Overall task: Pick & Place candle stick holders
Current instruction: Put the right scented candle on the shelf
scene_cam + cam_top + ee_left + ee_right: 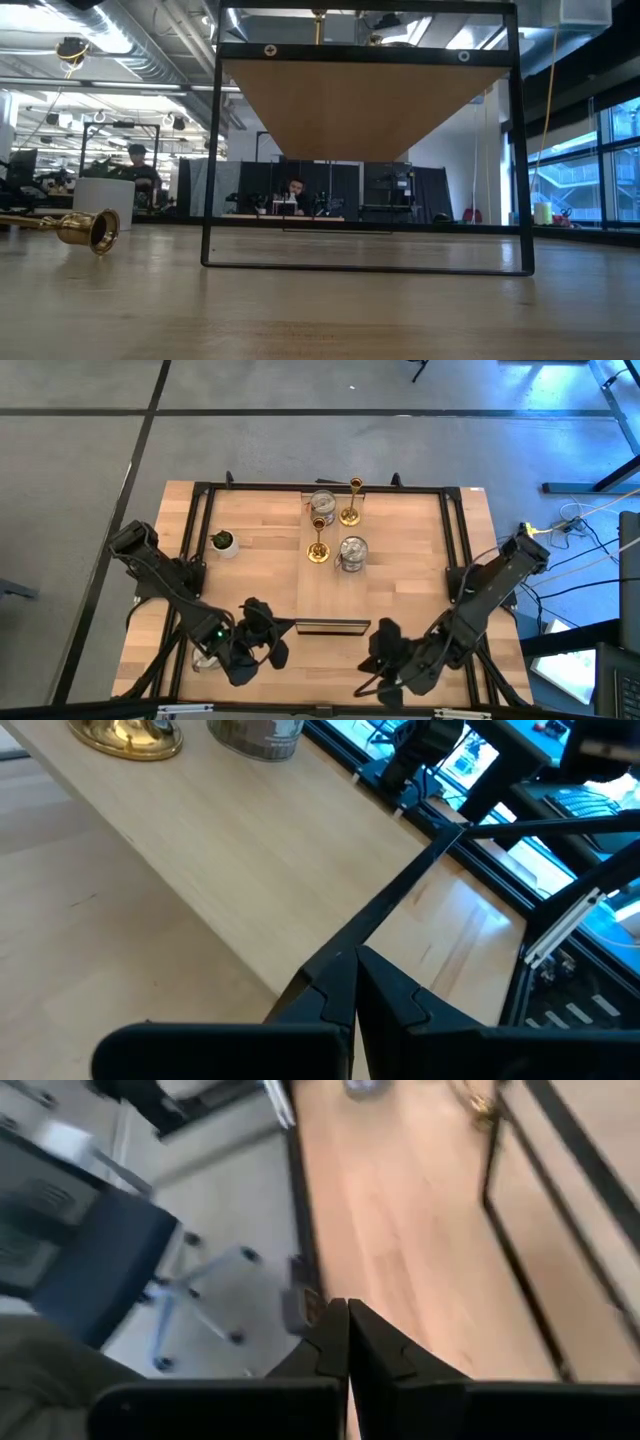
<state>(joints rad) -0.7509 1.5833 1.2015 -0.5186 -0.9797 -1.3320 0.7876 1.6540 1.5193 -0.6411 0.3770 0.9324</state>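
On the long wooden board (335, 585), two gold stick holders (350, 502) (318, 540) stand upright on their round bases, beside two silvery cups (323, 502) (352, 552). A third gold holder (75, 228) lies on its side on the table in the low view. My left gripper (262, 635) is shut and empty near the board's near end; its wrist view (352, 1000) shows a gold base (125, 735) and a silvery cup (255, 735) farther off. My right gripper (385, 648) is shut and empty (347, 1335) at the near right.
A small green potted plant (223, 542) stands on the left of the table. A black metal frame (200, 520) runs round the tabletop. A pale round thing (205, 657) shows partly under my left arm. A dark bar (333, 626) lies between the grippers.
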